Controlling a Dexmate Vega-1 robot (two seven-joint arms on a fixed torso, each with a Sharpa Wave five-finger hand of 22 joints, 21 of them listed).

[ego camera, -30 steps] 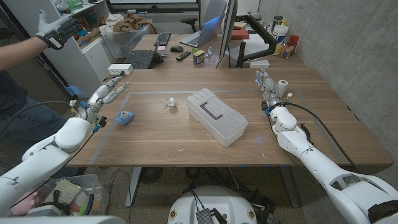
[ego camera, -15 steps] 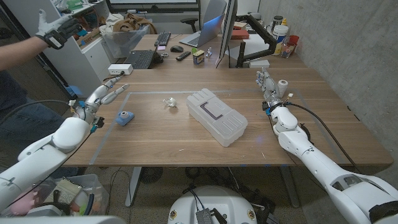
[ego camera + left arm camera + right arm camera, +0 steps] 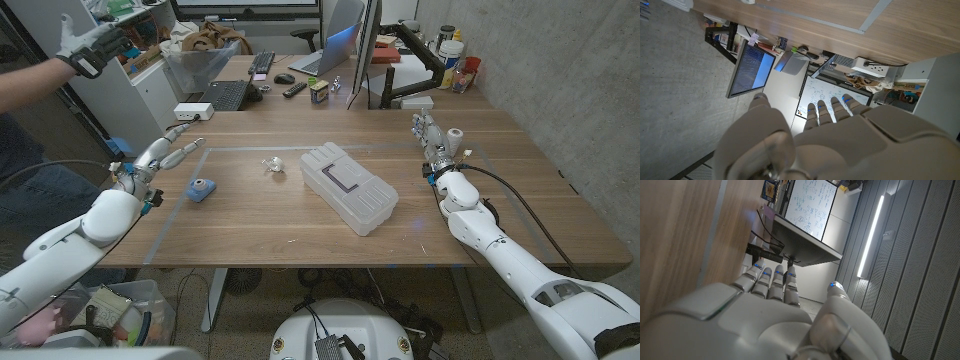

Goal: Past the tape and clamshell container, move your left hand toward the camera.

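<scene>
On the worktop (image 3: 250, 215), the tape (image 3: 202, 189) lies just right of the empty, fingers-out left robot hand (image 3: 165, 152), clamshell (image 3: 349, 187) beyond.

Even, bright room light falls on my desk (image 3: 300, 215) from above, with only soft, faint shadows and a sharp head picture. My right wrist picture holds a glaring strip light (image 3: 872, 235). My fingers (image 3: 772, 282) there show close up.
</scene>
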